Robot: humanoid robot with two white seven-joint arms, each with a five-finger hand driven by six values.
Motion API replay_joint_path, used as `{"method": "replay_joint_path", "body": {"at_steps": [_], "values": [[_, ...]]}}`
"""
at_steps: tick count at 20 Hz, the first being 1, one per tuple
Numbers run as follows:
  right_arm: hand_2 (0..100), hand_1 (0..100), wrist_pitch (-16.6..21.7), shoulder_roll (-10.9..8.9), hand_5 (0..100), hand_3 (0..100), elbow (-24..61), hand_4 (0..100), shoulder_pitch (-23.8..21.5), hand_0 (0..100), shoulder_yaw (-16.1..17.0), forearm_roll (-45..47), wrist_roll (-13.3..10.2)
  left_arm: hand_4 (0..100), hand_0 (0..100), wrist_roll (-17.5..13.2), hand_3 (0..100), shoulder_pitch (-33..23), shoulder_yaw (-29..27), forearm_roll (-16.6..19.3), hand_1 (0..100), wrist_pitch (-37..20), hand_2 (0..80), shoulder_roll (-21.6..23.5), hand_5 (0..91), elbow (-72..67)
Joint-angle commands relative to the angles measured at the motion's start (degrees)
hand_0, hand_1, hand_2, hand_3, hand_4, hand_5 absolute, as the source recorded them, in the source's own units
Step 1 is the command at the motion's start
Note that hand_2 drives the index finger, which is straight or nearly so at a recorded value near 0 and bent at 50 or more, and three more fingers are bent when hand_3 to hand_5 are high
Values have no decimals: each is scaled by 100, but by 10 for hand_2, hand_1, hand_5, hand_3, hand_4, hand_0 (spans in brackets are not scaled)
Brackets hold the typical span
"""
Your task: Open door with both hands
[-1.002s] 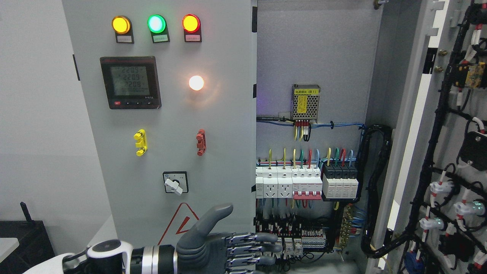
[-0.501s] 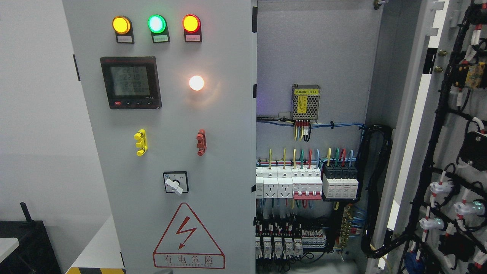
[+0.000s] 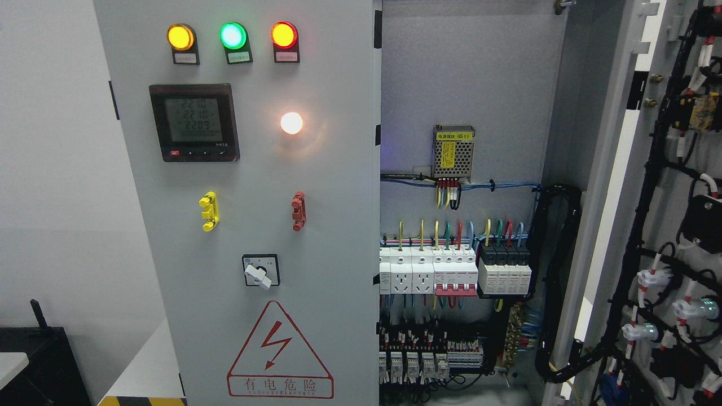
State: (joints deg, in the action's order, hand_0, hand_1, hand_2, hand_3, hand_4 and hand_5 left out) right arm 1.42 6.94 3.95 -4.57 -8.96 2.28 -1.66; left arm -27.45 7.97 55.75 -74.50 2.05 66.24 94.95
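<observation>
Pale wall frames a grey electrical cabinet [image 3: 462, 73]. Its left door [image 3: 254, 169] is shut, with three lit lamps [image 3: 232, 35] above its meter [image 3: 194, 122]; its right door [image 3: 665, 214] hangs swung wide, wiring exposed. Neither robot hand shows anywhere, so their grip cannot be told.

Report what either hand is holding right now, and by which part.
Nothing can be reported as held: neither hand is in view. The left door and the swung-open right door show no hand on them.

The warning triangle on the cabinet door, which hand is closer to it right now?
Neither can be judged: no hand shows in the head view. The warning triangle on the left door stands uncovered, with no arm near it.
</observation>
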Motion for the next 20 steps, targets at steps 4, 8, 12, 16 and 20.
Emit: {"method": "replay_joint_path", "body": {"at_steps": [4,8,12,16,20], "values": [[0,0,-1,0,0,0,0,0,0,107,0,0,-1,31,0,-252,0,-3000,-2109,1436,0,-38,0,-1059,0,-1611],[0,0,-1,0,0,0,0,0,0,106,0,0,-1,31,0,-348,0,-3653,-2797,2297,0,-3,0,-1858,0,-2111],[0,0,-1,0,0,0,0,0,0,106,0,0,-1,31,0,-507,0,-3619,-2999,3053,0,-29,0,-2781,0,-3208],[0,0,-1,0,0,0,0,0,0,106,0,0,-1,31,0,-612,0,-3339,-3307,3959,0,-46,0,-3853,0,-4508],[0,0,-1,0,0,0,0,0,0,106,0,0,-1,31,0,-604,0,-2689,-3334,4416,0,-265,0,-4715,0,-6064]]}}
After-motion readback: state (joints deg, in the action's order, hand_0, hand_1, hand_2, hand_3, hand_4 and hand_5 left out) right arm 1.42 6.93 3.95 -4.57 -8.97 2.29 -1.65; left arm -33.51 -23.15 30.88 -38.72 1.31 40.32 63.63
